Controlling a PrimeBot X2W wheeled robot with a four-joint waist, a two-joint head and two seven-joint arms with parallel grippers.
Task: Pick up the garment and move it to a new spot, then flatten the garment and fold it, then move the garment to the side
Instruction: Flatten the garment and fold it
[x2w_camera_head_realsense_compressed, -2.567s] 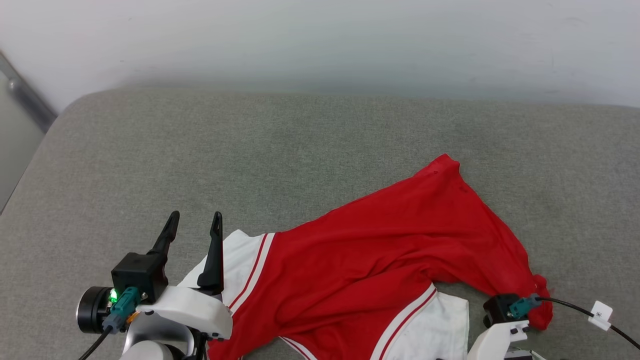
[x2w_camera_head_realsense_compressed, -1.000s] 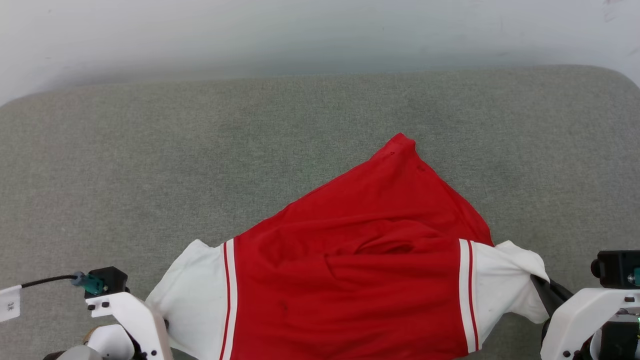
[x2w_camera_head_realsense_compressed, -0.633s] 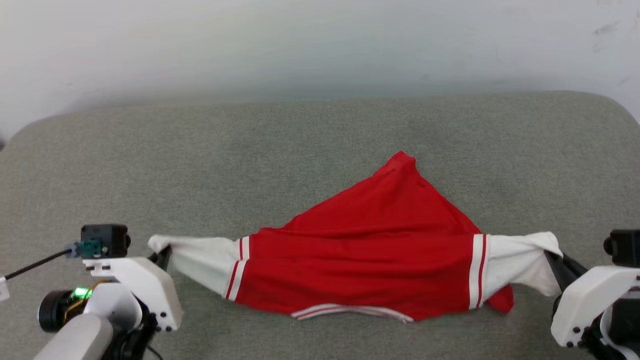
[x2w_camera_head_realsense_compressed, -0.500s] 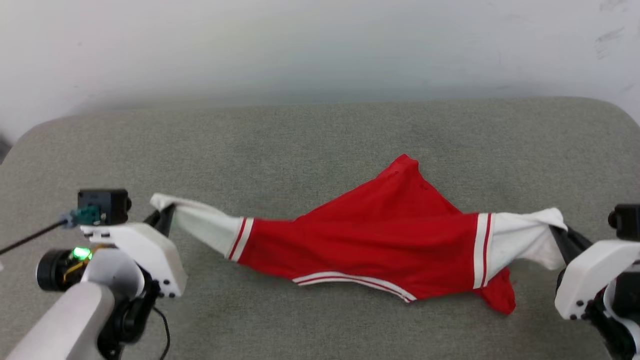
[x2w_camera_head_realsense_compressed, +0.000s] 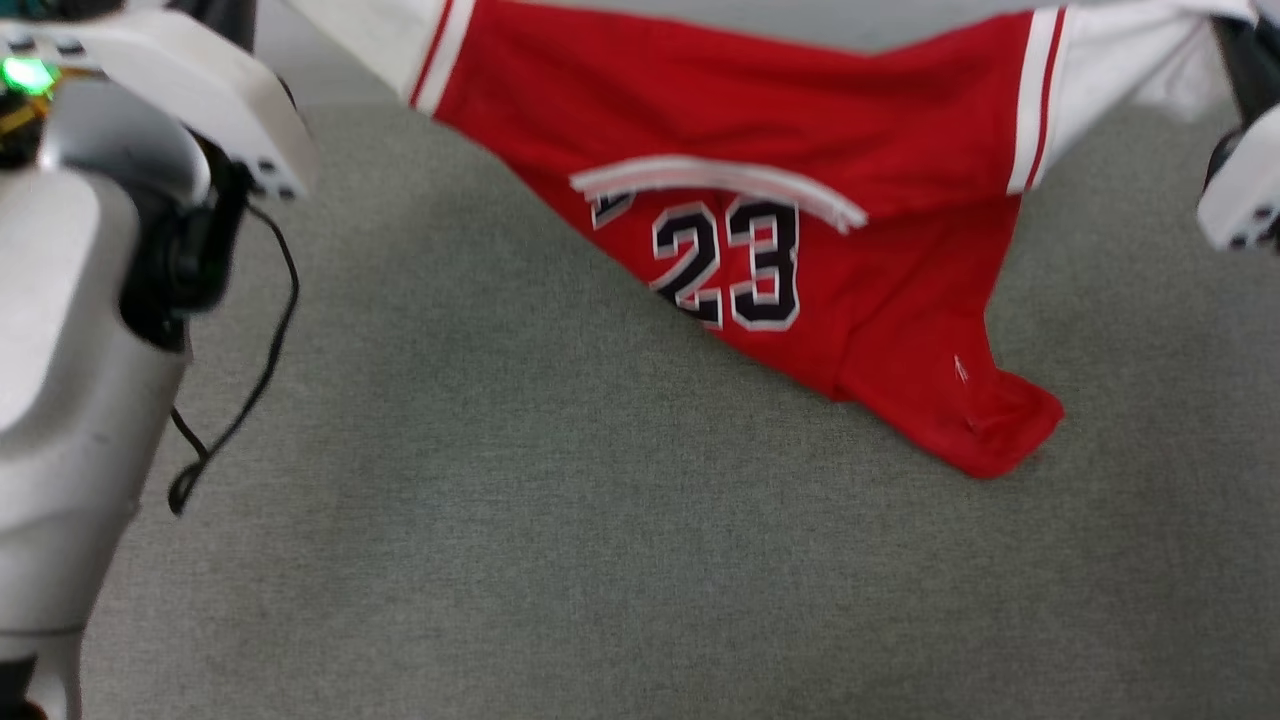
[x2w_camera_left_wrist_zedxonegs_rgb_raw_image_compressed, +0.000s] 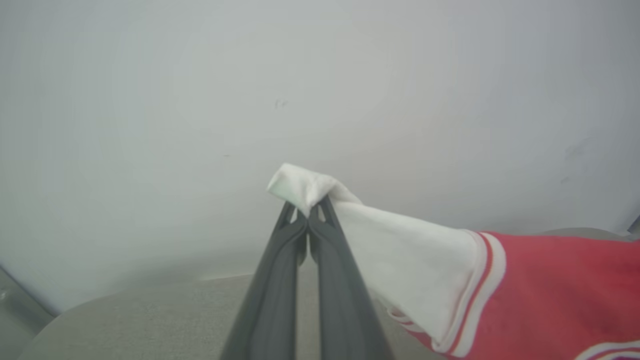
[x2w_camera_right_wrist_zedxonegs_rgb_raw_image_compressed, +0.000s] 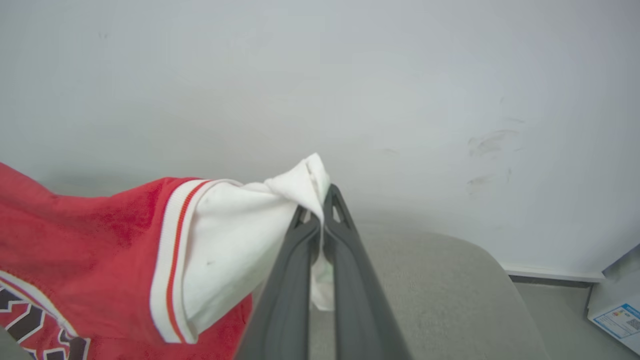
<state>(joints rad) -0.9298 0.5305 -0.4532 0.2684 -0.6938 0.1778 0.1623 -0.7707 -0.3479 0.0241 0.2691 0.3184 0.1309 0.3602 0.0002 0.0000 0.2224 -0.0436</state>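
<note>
The garment (x2w_camera_head_realsense_compressed: 800, 130), a red jersey with white sleeves and a black "23", hangs stretched between my two arms, its chest side facing the head camera. Its lower red corner (x2w_camera_head_realsense_compressed: 995, 440) touches the grey cushion. In the left wrist view my left gripper (x2w_camera_left_wrist_zedxonegs_rgb_raw_image_compressed: 306, 212) is shut on the tip of one white sleeve (x2w_camera_left_wrist_zedxonegs_rgb_raw_image_compressed: 400, 260). The right wrist view has my right gripper (x2w_camera_right_wrist_zedxonegs_rgb_raw_image_compressed: 320, 210) shut on the other white sleeve (x2w_camera_right_wrist_zedxonegs_rgb_raw_image_compressed: 240, 240). My left arm's pale wrist housing (x2w_camera_head_realsense_compressed: 190, 90) and right wrist housing (x2w_camera_head_realsense_compressed: 1240, 195) sit at the head view's upper corners.
A wide grey cushioned surface (x2w_camera_head_realsense_compressed: 560, 520) lies under the garment, backed by a white wall (x2w_camera_left_wrist_zedxonegs_rgb_raw_image_compressed: 250, 100). A black cable (x2w_camera_head_realsense_compressed: 250, 370) dangles from my left arm. Past the cushion's rounded right end is floor with a pale box (x2w_camera_right_wrist_zedxonegs_rgb_raw_image_compressed: 617, 310).
Both grippers have risen with the sleeves, lifting the garment mostly off the cushion, so the "23" side now shows. The head camera has shifted too.
</note>
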